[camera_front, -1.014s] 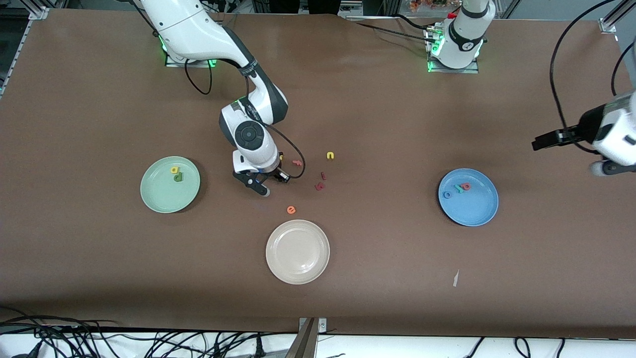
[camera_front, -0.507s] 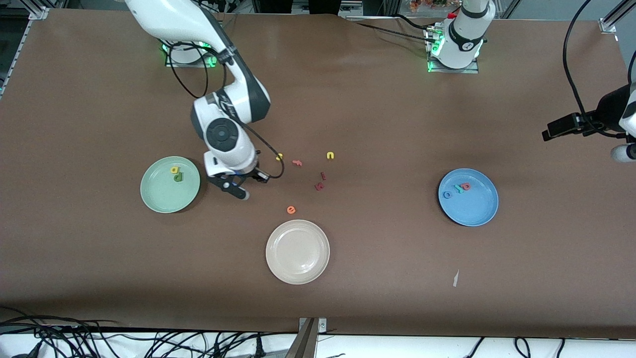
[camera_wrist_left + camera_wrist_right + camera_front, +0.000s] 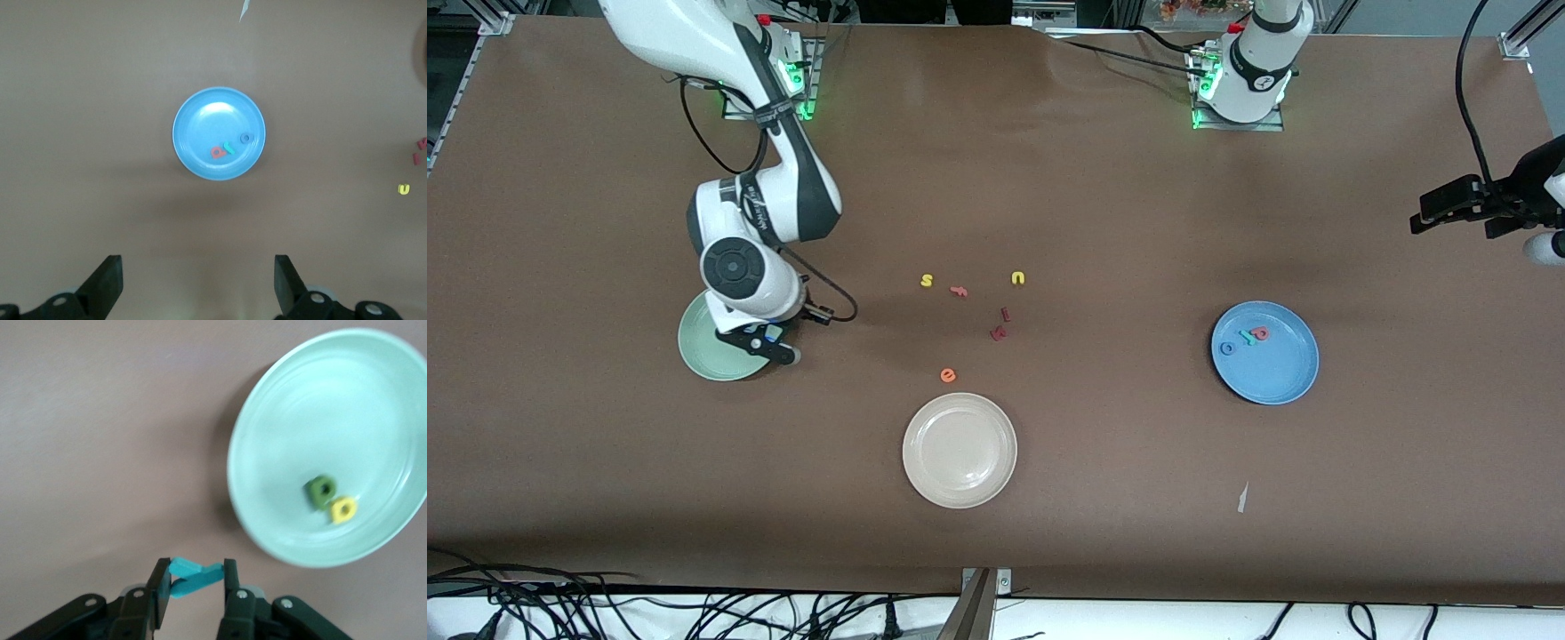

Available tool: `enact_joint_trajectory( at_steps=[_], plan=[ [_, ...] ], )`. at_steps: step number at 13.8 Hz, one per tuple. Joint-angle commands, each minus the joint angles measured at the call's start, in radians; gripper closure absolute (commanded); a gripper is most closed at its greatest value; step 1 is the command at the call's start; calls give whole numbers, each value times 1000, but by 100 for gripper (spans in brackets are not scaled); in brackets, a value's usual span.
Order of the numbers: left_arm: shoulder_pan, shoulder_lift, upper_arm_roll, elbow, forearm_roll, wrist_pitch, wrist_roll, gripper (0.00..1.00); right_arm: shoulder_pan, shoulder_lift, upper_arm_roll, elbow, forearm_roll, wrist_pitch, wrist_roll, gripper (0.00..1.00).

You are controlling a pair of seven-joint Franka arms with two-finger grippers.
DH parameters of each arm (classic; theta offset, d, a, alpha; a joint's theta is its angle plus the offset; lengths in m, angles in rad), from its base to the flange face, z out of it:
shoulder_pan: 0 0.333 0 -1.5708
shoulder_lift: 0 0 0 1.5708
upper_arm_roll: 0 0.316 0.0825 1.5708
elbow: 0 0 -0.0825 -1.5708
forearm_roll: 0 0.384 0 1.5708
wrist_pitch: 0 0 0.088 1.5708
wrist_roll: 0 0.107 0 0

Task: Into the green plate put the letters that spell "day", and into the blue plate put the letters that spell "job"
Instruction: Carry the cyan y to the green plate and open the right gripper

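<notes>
My right gripper is shut on the teal forked "y", hanging just off the rim of the green plate. A dark green "d" and a yellow letter lie in that plate; the right arm hides them in the front view. The blue plate holds a blue "o", a teal "j" and a pink-red letter. My left gripper waits open, high over the left arm's end of the table.
A cream-white plate lies nearest the front camera. Loose letters lie mid-table: yellow "s", yellow "u", a reddish letter, two dark red ones, orange "e". A paper scrap lies near the blue plate.
My right arm has carried the teal letter from the loose letters across to the green plate's rim, uncovering the yellow "s". The left arm has risen a little.
</notes>
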Motion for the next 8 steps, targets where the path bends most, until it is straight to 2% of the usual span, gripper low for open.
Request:
enact_joint_trajectory(
  at_steps=[1,4,5,6,8],
  plan=[
    [-44,-26,4,-3,15,46,26,0,8,-16,-44,-82,-7,77,-93,83],
    [-59,-29,5,-13,17,43,22,0,6,-26,-93,-152,-5,166,-208,82],
    [-59,-29,5,-14,15,41,26,0,6,-21,-101,-152,1,171,-231,70],
    [-61,-29,5,-16,15,41,30,0,6,-22,-103,-149,4,171,-225,1],
    [-73,-25,5,-19,14,51,50,0,6,-64,-103,-151,4,139,-237,0]
  ],
)
